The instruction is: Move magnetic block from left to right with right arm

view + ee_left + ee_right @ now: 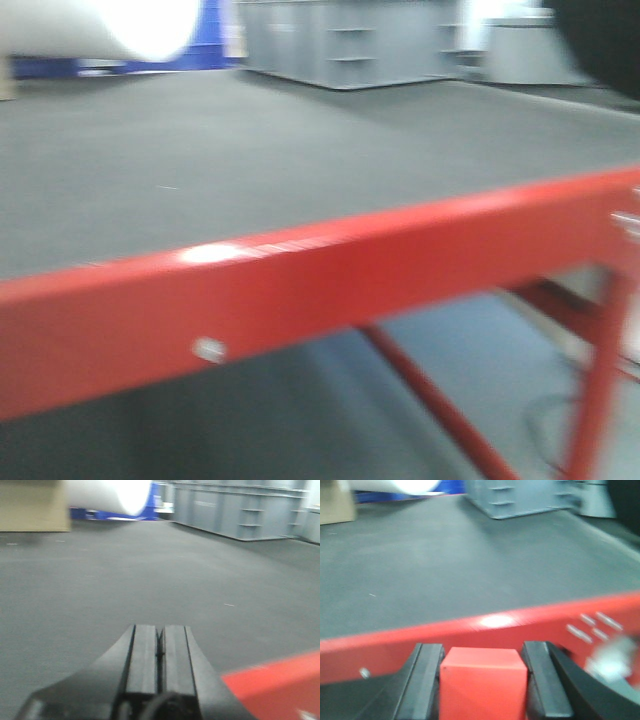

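In the right wrist view the magnetic block [482, 687], a plain bright-red cube, fills the gap between the two black fingers of my right gripper [483, 649]. Both pads press against its sides, so the gripper is shut on it. Just beyond the block runs a red metal beam [470, 629]. In the left wrist view my left gripper [160, 642] is shut, its two pads pressed together with nothing between them, above the grey table top. Neither gripper shows in the blurred front view, and the block is out of sight there.
The red beam [300, 290] crosses the front view, with slanted red legs [440, 410] below it and a dark shape [605, 40] at the top right. Grey cabinets [340, 45], a white roll [120, 25] and a cardboard box [32, 507] stand far back on the table top.
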